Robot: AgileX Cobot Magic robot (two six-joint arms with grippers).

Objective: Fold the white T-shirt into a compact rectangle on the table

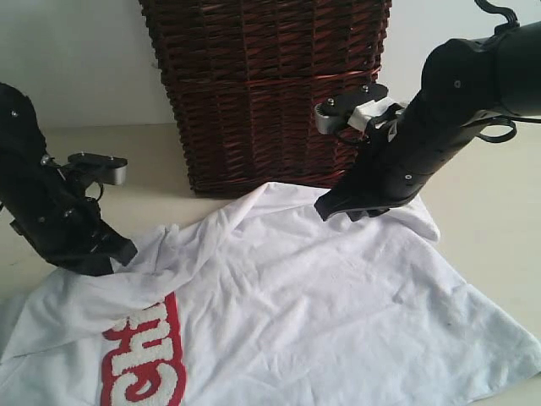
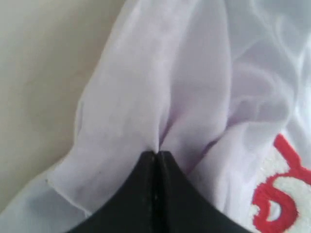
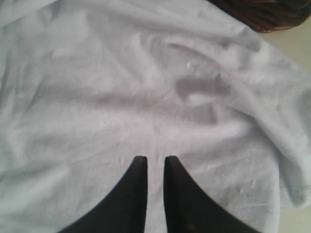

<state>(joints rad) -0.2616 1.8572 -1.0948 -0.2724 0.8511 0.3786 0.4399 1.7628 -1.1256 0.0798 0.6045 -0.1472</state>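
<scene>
The white T-shirt (image 1: 321, 304) lies spread and rumpled on the table (image 1: 144, 144), its red-outlined lettering (image 1: 144, 355) at the lower left. My left gripper (image 1: 118, 254) is down at the shirt's left edge. In the left wrist view it (image 2: 157, 154) is shut on a pinched ridge of the white T-shirt (image 2: 146, 87), with the lettering (image 2: 282, 189) close by. My right gripper (image 1: 338, 210) hangs over the shirt's far edge near the basket. In the right wrist view it (image 3: 155, 159) is open by a narrow gap, with flat T-shirt cloth (image 3: 121, 87) showing below and nothing between the fingers.
A dark brown wicker basket (image 1: 262, 85) stands at the back centre, just behind the shirt's far edge, and its corner (image 3: 262, 12) shows in the right wrist view. Bare beige table (image 2: 34, 73) lies left of the shirt.
</scene>
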